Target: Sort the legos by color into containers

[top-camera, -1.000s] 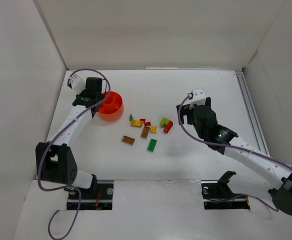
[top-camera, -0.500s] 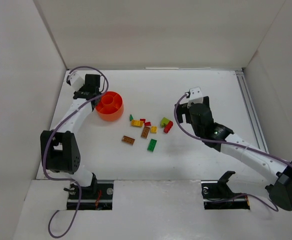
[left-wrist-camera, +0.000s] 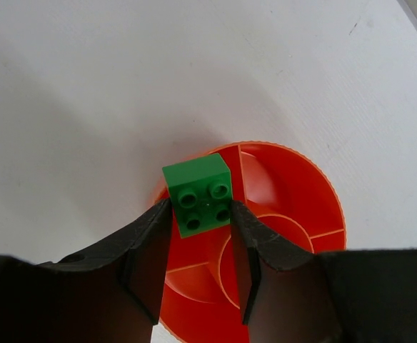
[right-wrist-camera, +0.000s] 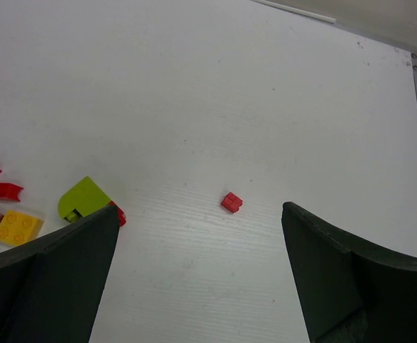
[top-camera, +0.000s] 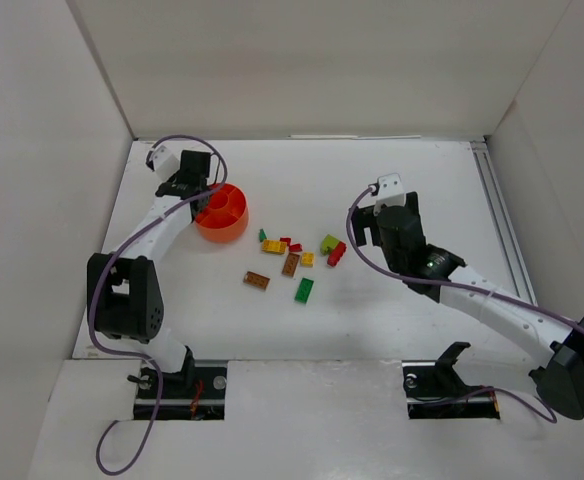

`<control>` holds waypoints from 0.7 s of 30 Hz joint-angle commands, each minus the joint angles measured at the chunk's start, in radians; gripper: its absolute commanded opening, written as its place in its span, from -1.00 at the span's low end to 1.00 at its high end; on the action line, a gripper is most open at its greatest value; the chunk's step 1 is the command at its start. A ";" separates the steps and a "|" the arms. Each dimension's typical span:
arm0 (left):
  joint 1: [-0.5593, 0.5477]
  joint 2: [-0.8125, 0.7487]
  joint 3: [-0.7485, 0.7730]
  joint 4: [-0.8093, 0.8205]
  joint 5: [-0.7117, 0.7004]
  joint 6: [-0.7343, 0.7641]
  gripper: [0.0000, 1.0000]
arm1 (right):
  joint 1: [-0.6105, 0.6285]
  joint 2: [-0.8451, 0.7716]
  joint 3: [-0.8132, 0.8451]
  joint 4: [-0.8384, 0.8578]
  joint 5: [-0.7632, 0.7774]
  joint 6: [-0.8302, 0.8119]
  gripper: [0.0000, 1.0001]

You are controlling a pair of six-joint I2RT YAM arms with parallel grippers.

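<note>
The orange divided bowl (top-camera: 224,214) stands at the far left; it also shows in the left wrist view (left-wrist-camera: 287,214). My left gripper (top-camera: 203,189) is over its far-left rim, starting to open on a green brick (left-wrist-camera: 198,194) held above a compartment. Loose bricks lie mid-table: yellow (top-camera: 273,246), brown (top-camera: 291,264), brown (top-camera: 257,280), green (top-camera: 304,290), lime (top-camera: 329,243), red (top-camera: 337,254). My right gripper (top-camera: 365,232) is open and empty, just right of the lime and red bricks. In the right wrist view a tiny red brick (right-wrist-camera: 230,202) lies between its open fingers; the lime brick (right-wrist-camera: 82,198) is at the left finger.
White walls box in the table on the left, back and right. A metal rail (top-camera: 499,230) runs along the right edge. More small bricks, red (top-camera: 295,247), yellow (top-camera: 307,259) and green (top-camera: 263,236), lie among the cluster.
My left gripper has come down slightly over the bowl's far-left rim, still holding the green brick. My right gripper has hardly moved.
</note>
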 commanded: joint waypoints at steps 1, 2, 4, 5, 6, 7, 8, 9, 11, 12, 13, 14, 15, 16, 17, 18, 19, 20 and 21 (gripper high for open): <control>-0.002 -0.007 0.042 -0.029 0.005 -0.027 -0.31 | 0.004 -0.011 0.025 0.041 0.022 -0.006 0.99; -0.002 -0.007 0.042 -0.029 0.005 -0.027 -0.23 | 0.004 -0.021 0.025 0.041 0.022 -0.006 0.99; -0.002 -0.018 0.033 -0.042 0.016 -0.027 -0.05 | 0.004 -0.021 0.025 0.041 0.022 -0.006 0.99; -0.002 -0.018 0.024 -0.042 0.016 -0.036 0.01 | 0.004 -0.031 0.015 0.041 0.022 -0.006 0.99; -0.002 -0.047 0.011 -0.042 0.016 -0.036 0.04 | 0.004 -0.042 0.015 0.041 0.022 -0.006 0.99; -0.002 -0.061 0.002 -0.031 0.027 -0.036 0.09 | 0.004 -0.042 0.005 0.041 0.012 -0.006 0.99; -0.002 -0.073 0.002 -0.020 0.027 -0.036 0.13 | 0.004 -0.053 0.005 0.041 0.012 -0.006 0.99; -0.002 -0.102 -0.010 -0.020 0.037 -0.036 0.17 | 0.004 -0.063 0.005 0.041 0.003 -0.006 0.99; -0.002 -0.130 -0.019 -0.010 0.047 -0.022 0.21 | 0.004 -0.073 -0.005 0.041 -0.008 0.004 0.99; -0.002 -0.143 -0.019 -0.010 0.065 -0.008 0.23 | 0.004 -0.073 -0.005 0.041 -0.008 0.004 0.99; -0.002 -0.174 -0.019 -0.010 0.076 0.004 0.29 | 0.004 -0.085 -0.014 0.032 -0.018 0.004 0.99; -0.011 -0.194 -0.032 0.013 0.117 0.025 0.36 | 0.004 -0.085 -0.015 0.032 -0.037 0.014 0.99; -0.020 -0.214 -0.045 0.067 0.148 0.056 0.46 | 0.004 -0.085 -0.015 0.032 -0.037 0.014 0.99; -0.031 -0.255 -0.074 0.093 0.180 0.111 0.68 | -0.007 -0.085 -0.015 0.008 -0.052 0.045 0.99; -0.067 -0.274 -0.090 0.121 0.236 0.139 0.83 | -0.007 -0.074 -0.002 -0.007 -0.084 0.059 0.99; -0.095 -0.292 -0.105 0.150 0.264 0.175 0.96 | -0.022 -0.074 0.008 -0.027 -0.107 0.074 0.99; -0.126 -0.305 -0.114 0.186 0.277 0.200 1.00 | -0.050 -0.056 0.033 -0.046 -0.138 0.085 0.99; -0.163 -0.314 -0.124 0.199 0.277 0.225 1.00 | -0.067 -0.027 0.047 -0.090 -0.171 0.109 0.99; -0.253 -0.323 -0.124 0.199 0.292 0.290 1.00 | -0.084 -0.009 0.062 -0.116 -0.216 0.131 0.99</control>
